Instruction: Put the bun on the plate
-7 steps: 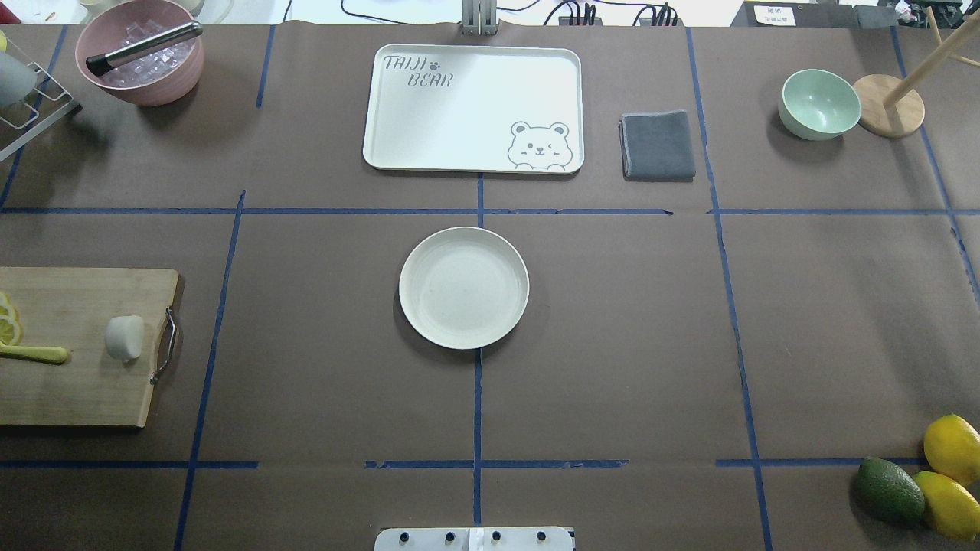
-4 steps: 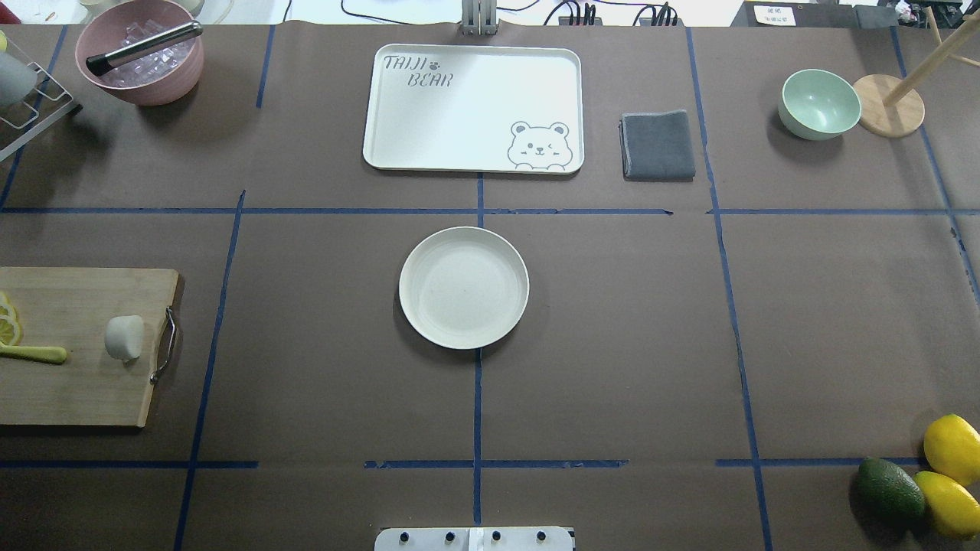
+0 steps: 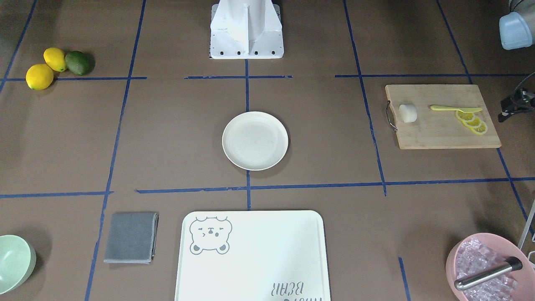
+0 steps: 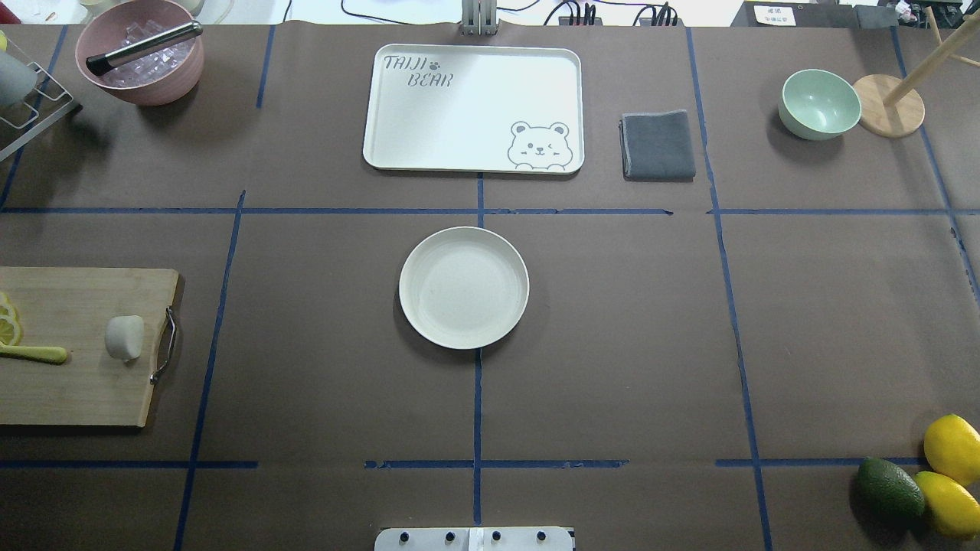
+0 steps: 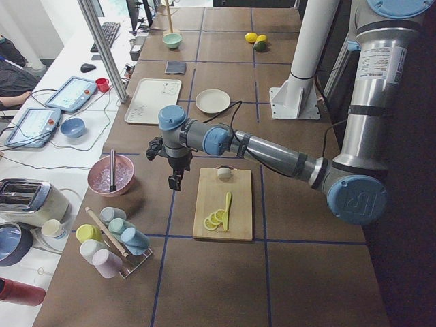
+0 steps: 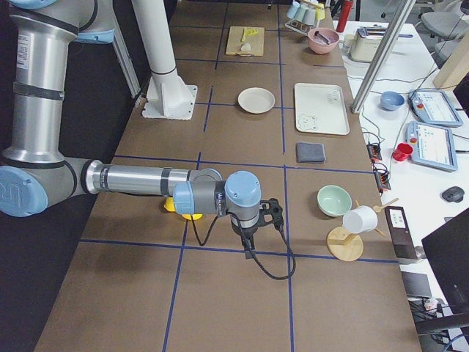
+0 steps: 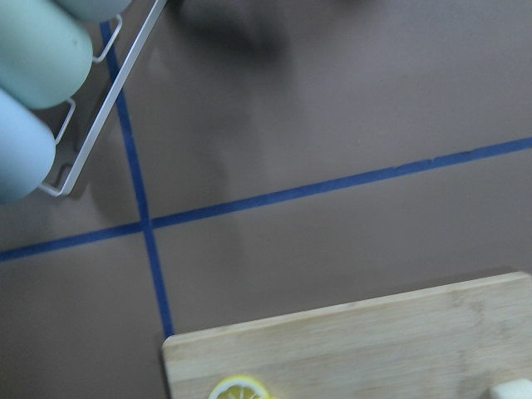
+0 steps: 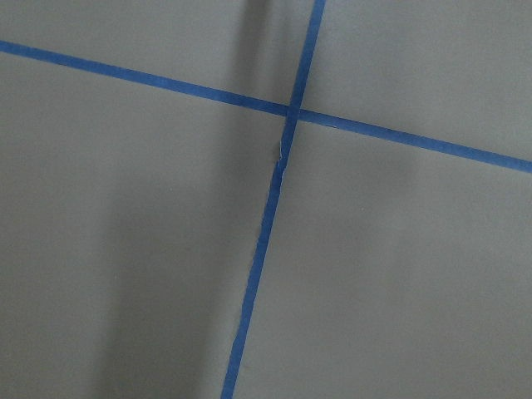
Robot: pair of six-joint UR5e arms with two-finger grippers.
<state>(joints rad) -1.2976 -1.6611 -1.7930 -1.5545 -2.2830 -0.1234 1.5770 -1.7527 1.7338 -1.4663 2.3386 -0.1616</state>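
Note:
The small white bun (image 4: pixel 124 337) (image 3: pixel 408 113) lies on a wooden cutting board (image 4: pixel 76 390), close to the board's metal handle. The round cream plate (image 4: pixel 463 288) (image 3: pixel 255 140) sits bare at the table's middle, far from the bun. Seen from the exterior left view, my left gripper (image 5: pixel 175 184) hangs above the table beside the board; it is wide open. My right gripper (image 6: pixel 245 238) hovers low over the table at the other end, near the lemons; it is wide open too. Neither gripper shows in the overhead view.
Lemon slices (image 3: pixel 471 122) and a yellow utensil (image 3: pixel 453 108) share the board. A bear-print tray (image 4: pixel 475 107), grey cloth (image 4: pixel 658 145), green bowl (image 4: pixel 819 103) and pink ice bowl (image 4: pixel 142 53) line the far side. Two lemons and an avocado (image 4: pixel 892 490) lie near right.
The bun and the board look slightly more shaded than before. No object on the table has moved.

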